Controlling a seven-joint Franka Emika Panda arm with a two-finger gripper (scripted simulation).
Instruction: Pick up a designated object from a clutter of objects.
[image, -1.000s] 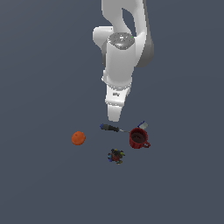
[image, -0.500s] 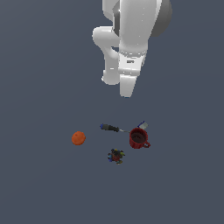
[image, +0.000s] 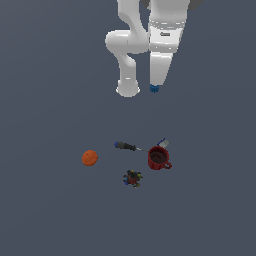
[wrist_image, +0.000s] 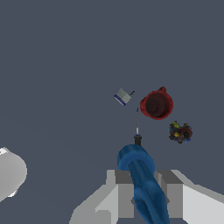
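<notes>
Blue, the long, round-headed piece (wrist_image: 138, 168) sits clamped in the gripper (wrist_image: 144, 194), which has risen well clear of the tabletop (image: 50, 210). The red mug (image: 158, 158) now lies at six o'clock of it in the exterior view (the pick looks done).

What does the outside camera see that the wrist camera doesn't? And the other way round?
Only the exterior view shows the orange ball and the raised arm. Only the wrist view shows the fingers up close, gripping the blue piece from both sides. Both show the blue piece, the mug, the screwdriver, the lump and a little box.
</notes>
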